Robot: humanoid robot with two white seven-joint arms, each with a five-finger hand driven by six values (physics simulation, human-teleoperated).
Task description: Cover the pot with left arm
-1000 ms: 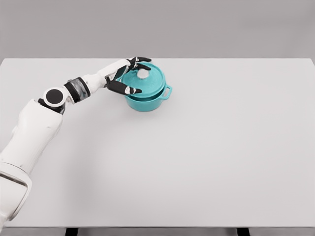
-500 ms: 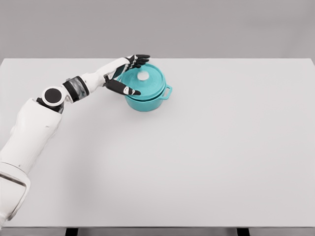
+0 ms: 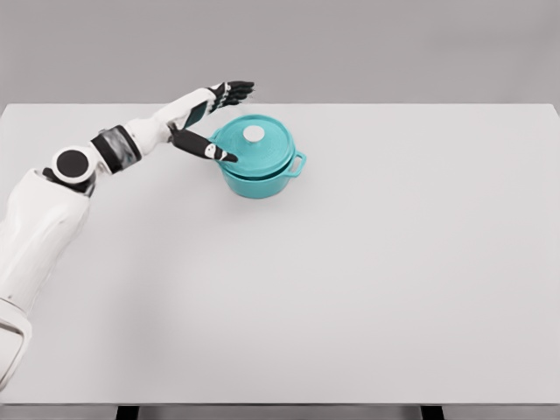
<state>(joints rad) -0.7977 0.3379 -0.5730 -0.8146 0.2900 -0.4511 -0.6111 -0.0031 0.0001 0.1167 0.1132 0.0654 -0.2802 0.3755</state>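
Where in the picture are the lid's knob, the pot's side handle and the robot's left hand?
knob [image 3: 254, 133], head view, its white top.
pot handle [image 3: 299, 164], head view, the teal loop.
left hand [image 3: 213, 118], head view, middle of the open hand.

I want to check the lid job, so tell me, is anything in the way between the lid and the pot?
Nothing visible. The teal lid already sits on the pot, and the left hand is open beside it.

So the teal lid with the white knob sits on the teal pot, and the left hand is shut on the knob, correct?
Not quite. The teal lid with its white knob does sit on the teal pot, but the head view shows the left hand open beside it, holding nothing.
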